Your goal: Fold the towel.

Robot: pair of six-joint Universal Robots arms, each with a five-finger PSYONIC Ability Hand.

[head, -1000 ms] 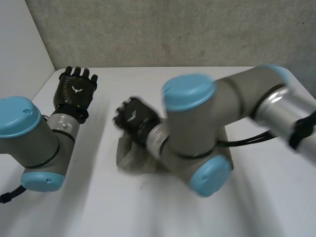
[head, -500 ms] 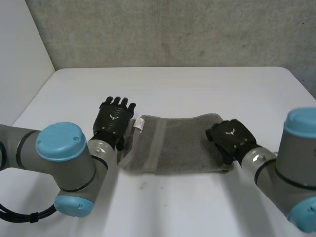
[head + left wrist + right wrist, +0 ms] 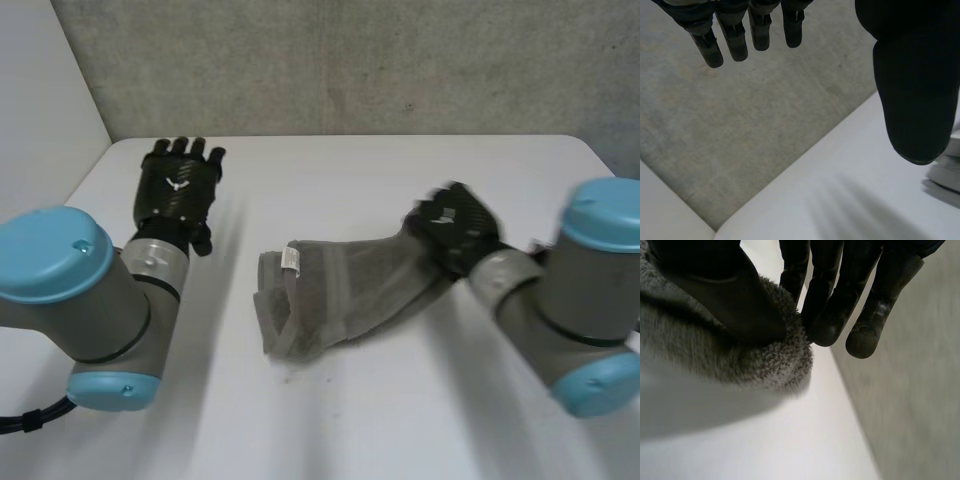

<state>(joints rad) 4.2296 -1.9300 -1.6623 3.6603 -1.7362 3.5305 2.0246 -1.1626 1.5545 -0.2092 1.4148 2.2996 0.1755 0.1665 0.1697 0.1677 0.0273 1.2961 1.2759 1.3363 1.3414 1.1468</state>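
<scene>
The crumpled grey terry towel [image 3: 340,295] lies midway on the white table [image 3: 350,425], its right end lifted and pinched between thumb and fingers of the black right hand [image 3: 455,228], which, I judge, should carry it across squarely while the farther black left hand [image 3: 178,185], straight-fingered and empty, flattens the bunched end.

Grey terry towel [image 3: 345,290] lies rumpled mid-desk [image 3: 330,420], white label [image 3: 291,259] at its 9 o'clock end, 2 o'clock end raised.

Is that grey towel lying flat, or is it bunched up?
Bunched, not flat: the towel is rumpled at one end, and the right hand pinches its other end.
</scene>
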